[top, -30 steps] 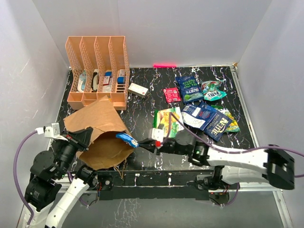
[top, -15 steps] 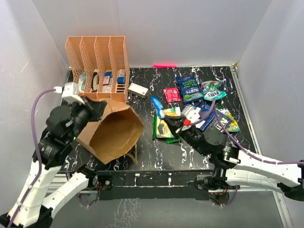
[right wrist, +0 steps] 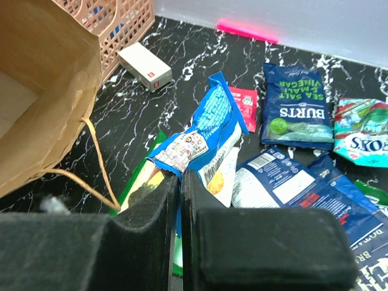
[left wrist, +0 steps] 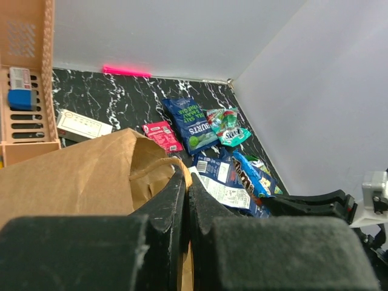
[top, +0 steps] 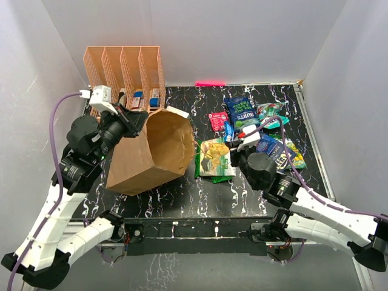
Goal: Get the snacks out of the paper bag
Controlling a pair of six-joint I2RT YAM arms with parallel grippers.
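paper bag [top: 148,159]: brown kraft, tilted, mouth open | right tool [right wrist: 180,176] pinches blue packet [right wrist: 210,129]

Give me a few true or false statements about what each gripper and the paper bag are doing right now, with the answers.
The right gripper is shut on a bright blue glossy packet. True.
The brown kraft paper bag lies flat and folded on the black marbled table. False: the left gripper holds its handle, mouth open.
The small white box sits inside the orange mesh rack. False: it lies on the table beside the rack.
The dark blue Burts chip bag lies next to the small pink-red packet. True.
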